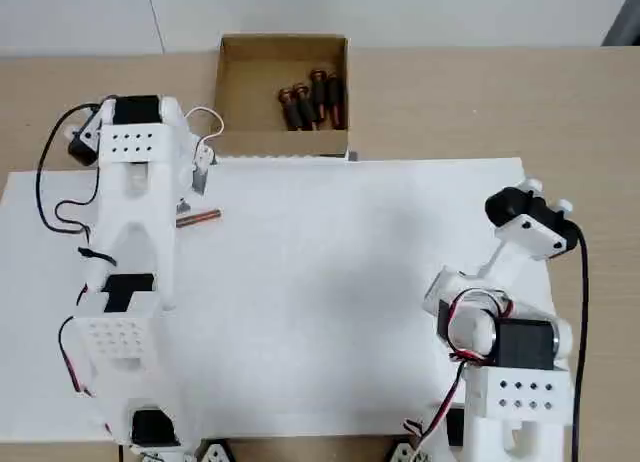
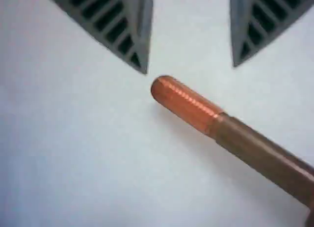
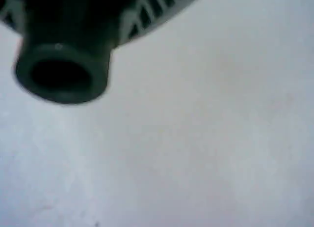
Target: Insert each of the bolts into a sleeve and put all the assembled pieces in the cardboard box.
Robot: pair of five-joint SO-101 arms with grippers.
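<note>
Assembled pieces (image 1: 310, 100) are lying in the cardboard box (image 1: 283, 44); the left gripper (image 2: 189, 67) is gaping over one loose bolt (image 2: 189, 104), the right gripper (image 1: 530, 222) seemingly clutching a sleeve (image 3: 61, 72).

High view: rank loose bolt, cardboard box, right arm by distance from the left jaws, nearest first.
1. Loose bolt, on the sheet by the jaws.
2. Cardboard box, at the table's back.
3. Right arm, holding a sleeve, across the sheet.

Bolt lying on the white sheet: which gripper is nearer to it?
Left. The left gripper hangs just over the tip of the bolt, fingers open. The right gripper, holding a sleeve, is far across the white sheet.
</note>
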